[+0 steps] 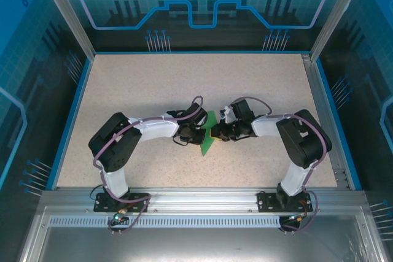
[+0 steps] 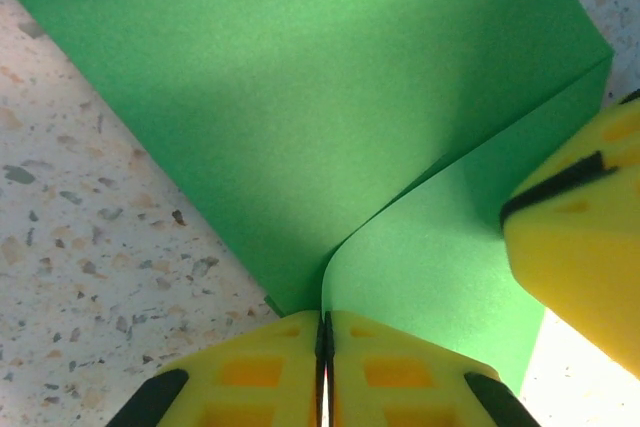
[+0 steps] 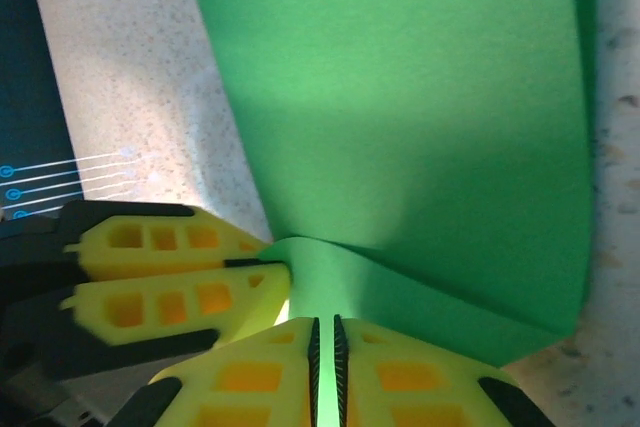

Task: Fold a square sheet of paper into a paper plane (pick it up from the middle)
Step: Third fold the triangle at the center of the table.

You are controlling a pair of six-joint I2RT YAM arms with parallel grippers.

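Top external view shows you the speckled table as the biggest thing, so I give every place from it. The left arm is bolted at the table's near edge on the left side and bends in toward the table's middle. The right arm does the same from the right side. Close to the table's middle, a little toward the near edge, you see the sheet of paper, bright green and plain, between the two wrists. It is not flat: one wide part spreads out, and a second flap curves up from a crease. I cannot tell you if the wide part rests on the table or is just above it. The left gripper is at the paper's left side and the right gripper at its right side, and the two almost touch. In the left wrist view the yellow fingers are pressed together, with the curved flap running into the seam, so the left jaws are clamped on the paper. In the right wrist view only a thin slit stays between the fingertips, and green shows inside it, so the right jaws are slightly open over the paper.
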